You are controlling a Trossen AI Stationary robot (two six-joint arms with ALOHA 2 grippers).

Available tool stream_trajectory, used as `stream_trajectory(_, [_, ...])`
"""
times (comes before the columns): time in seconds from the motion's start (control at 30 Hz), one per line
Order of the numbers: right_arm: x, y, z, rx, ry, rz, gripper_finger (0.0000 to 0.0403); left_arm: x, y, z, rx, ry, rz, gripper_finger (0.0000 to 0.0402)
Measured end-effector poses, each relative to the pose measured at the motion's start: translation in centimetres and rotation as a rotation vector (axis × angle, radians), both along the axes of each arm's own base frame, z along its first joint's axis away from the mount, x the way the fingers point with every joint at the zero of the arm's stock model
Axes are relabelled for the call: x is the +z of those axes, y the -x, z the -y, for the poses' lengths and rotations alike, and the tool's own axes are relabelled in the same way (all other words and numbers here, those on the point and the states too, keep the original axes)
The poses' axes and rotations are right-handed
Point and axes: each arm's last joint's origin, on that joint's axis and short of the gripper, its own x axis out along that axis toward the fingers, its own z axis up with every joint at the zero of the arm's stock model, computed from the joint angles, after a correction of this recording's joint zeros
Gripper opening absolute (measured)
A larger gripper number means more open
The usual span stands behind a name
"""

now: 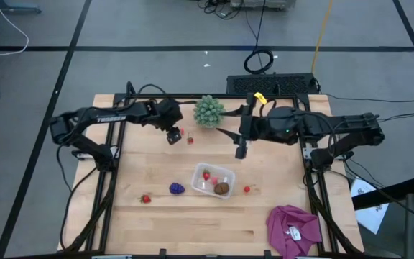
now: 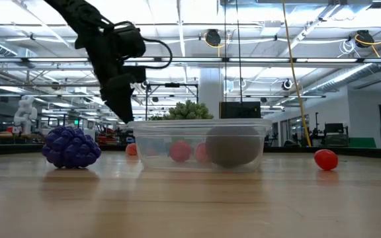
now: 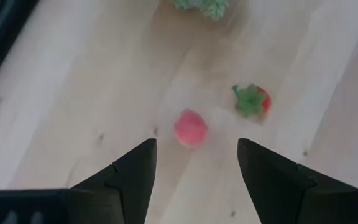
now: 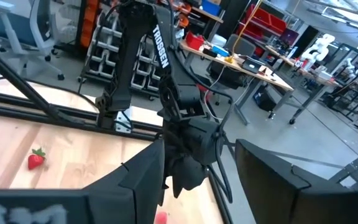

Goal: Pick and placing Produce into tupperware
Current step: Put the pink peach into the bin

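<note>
While the left pincer [image 3: 196, 163] hung with its fingers parted and empty just above a round pink object [image 3: 191, 127], a strawberry [image 3: 252, 99] lay beside it. On the surface [image 1: 157, 223], the tupperware [image 1: 213, 180] held a strawberry [image 1: 206, 175] and the kiwi [image 1: 222, 188]; grapes [image 1: 177, 188] lay at its nine o'clock. The right pincer [image 1: 241, 152] hovered at its twelve o'clock, parted, gripping nothing.

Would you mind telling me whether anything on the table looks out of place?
Nothing looks damaged or spilled. A magenta cloth lies crumpled at the table's near right corner, and a green spiky ball sits at the far edge; neither looks like produce.
</note>
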Motion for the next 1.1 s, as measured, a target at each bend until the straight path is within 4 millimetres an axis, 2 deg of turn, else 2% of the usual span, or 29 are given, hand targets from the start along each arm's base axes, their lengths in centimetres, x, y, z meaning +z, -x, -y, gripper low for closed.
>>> stream_trajectory(0.1, [-0.1,0.0,0.0,0.005,0.016,-0.007,0.0189,-0.3,-0.6,-0.2,-0.013,0.025,0.003,0.0230])
stream_trajectory(0.37, [0.0,0.0,0.0,0.006,0.020,-0.007,0.0189,-4.2,-1.5,-1.1,-0.006,0.069,-0.122,0.0230])
stream_trajectory(0.5, [0.0,0.0,0.0,0.006,0.020,-0.007,0.0189,-5.4,-1.8,-1.6,0.001,0.077,-0.143,0.0230])
stream_trajectory(0.7, [0.0,-0.1,0.1,0.004,0.024,-0.008,0.0189,-5.6,-2.4,-1.9,-0.007,0.047,-0.096,0.0230])
stream_trajectory(1.1, [0.0,-0.1,0.1,0.006,0.023,-0.008,0.0189,-5.5,-2.0,-2.8,0.018,0.035,-0.088,0.0230])
